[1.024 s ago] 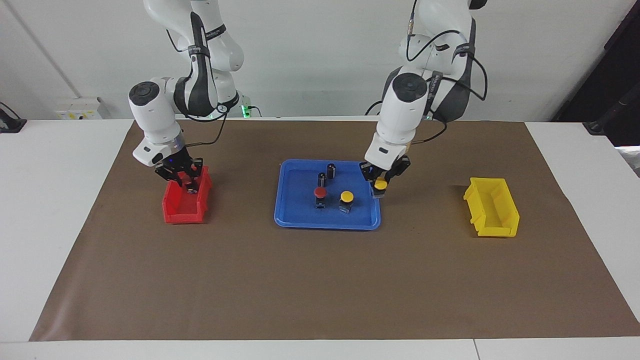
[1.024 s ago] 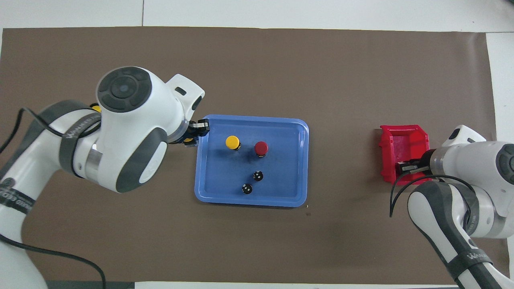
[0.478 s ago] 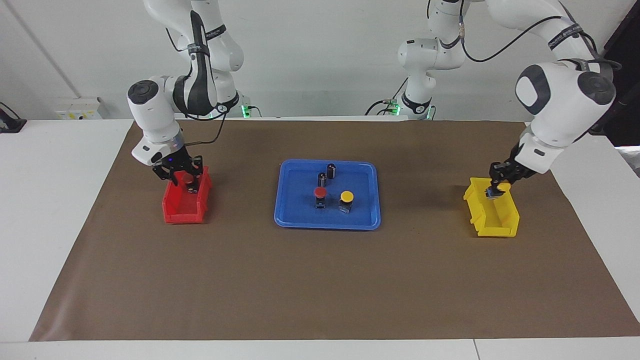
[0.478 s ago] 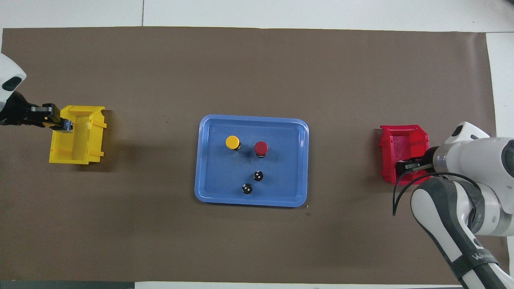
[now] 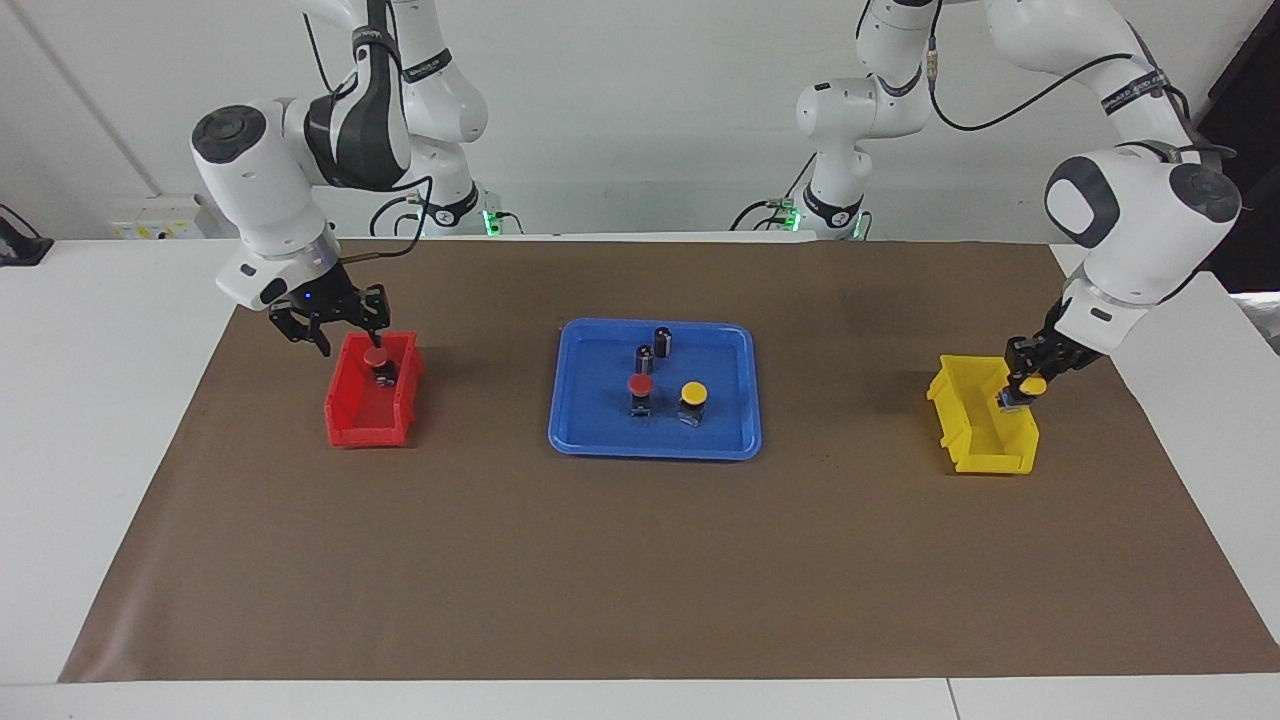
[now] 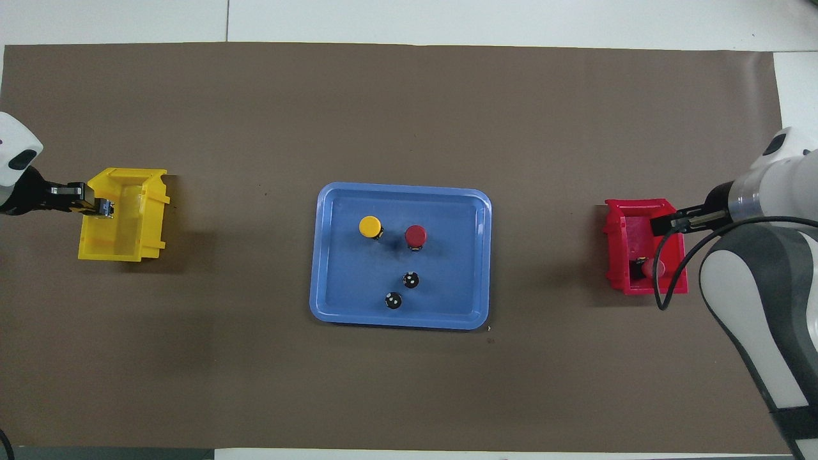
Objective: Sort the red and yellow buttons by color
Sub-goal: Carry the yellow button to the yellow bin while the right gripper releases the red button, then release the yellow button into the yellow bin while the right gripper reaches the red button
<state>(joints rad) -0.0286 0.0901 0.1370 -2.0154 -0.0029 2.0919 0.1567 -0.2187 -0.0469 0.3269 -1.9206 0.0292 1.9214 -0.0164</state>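
One red button [image 5: 640, 384] and one yellow button [image 5: 693, 392] stand in the blue tray [image 5: 655, 451]; they also show in the overhead view, red [image 6: 415, 235] and yellow [image 6: 370, 226]. A second red button [image 5: 377, 358] lies in the red bin [image 5: 365, 430], seen from above as well [image 6: 648, 267]. My right gripper [image 5: 335, 330] is open and empty, raised over the red bin's edge farther from the robots. My left gripper [image 5: 1022, 380] is shut on the second yellow button [image 5: 1034, 385], low over the yellow bin [image 5: 985, 460].
Two dark capless cylinders [image 5: 645, 357] [image 5: 663, 341] stand in the tray, nearer the robots than the buttons. The red bin [image 6: 617, 243] is toward the right arm's end, the yellow bin [image 6: 112, 252] toward the left arm's end. Brown paper covers the table.
My right gripper let go of the red button into the red bin and rose away. My left gripper carried the yellow button from the tray to the yellow bin and lowered it.
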